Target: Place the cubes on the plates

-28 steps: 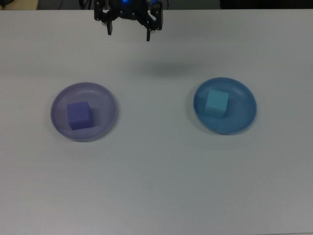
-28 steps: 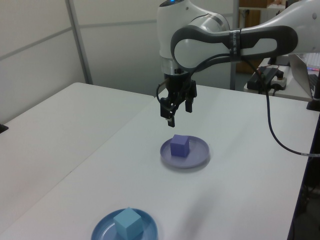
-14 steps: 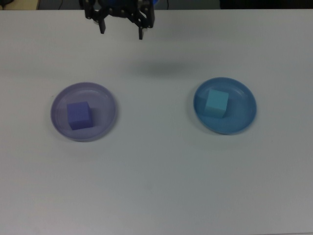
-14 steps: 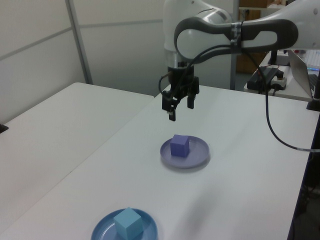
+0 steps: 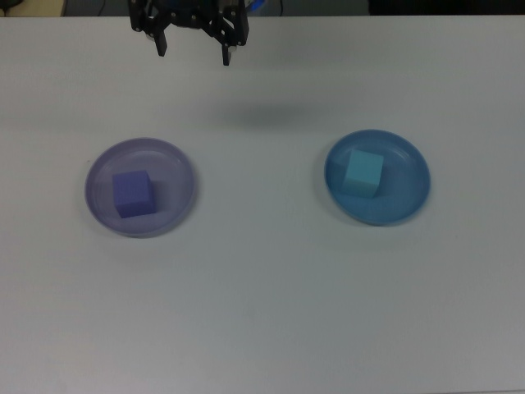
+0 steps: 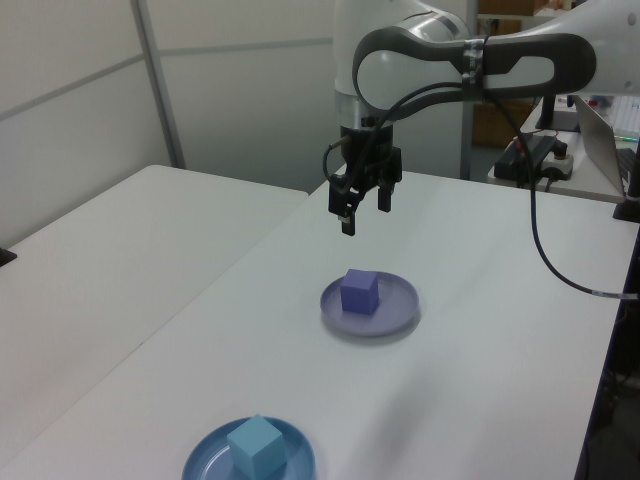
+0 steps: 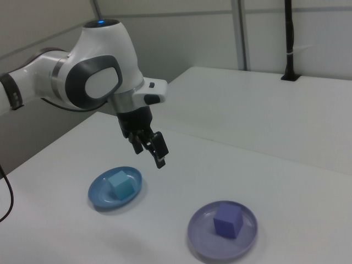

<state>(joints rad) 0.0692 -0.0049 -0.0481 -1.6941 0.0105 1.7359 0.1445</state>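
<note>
Compared with a second back, the hand (image 5: 194,51) has slid toward the upper left of the top view and climbed higher above the worktop (image 5: 262,287) in the left view; the cubes and plates haven't budged.

Right now the hand hangs in the air at the top edge of the top view, left of center, fingers spread wide with nothing between them. In the left view it sits upper center (image 6: 364,210), well above the lavender plate (image 6: 396,308). In the right view it's about mid-frame (image 7: 154,153), fingers pointing down and tilted toward the right view's right.

The purple cube (image 5: 132,194) sits on the lavender plate (image 5: 176,168) at the middle left of the top view, a bit left of that plate's center. The turquoise cube (image 5: 363,172) sits on the blue plate (image 5: 402,201) at the middle right, slightly toward its upper part. The two plates are well apart, both flat on the white worktop.

In the left view the blue plate (image 6: 205,455) with its turquoise cube (image 6: 256,449) sits at the bottom edge.
</note>
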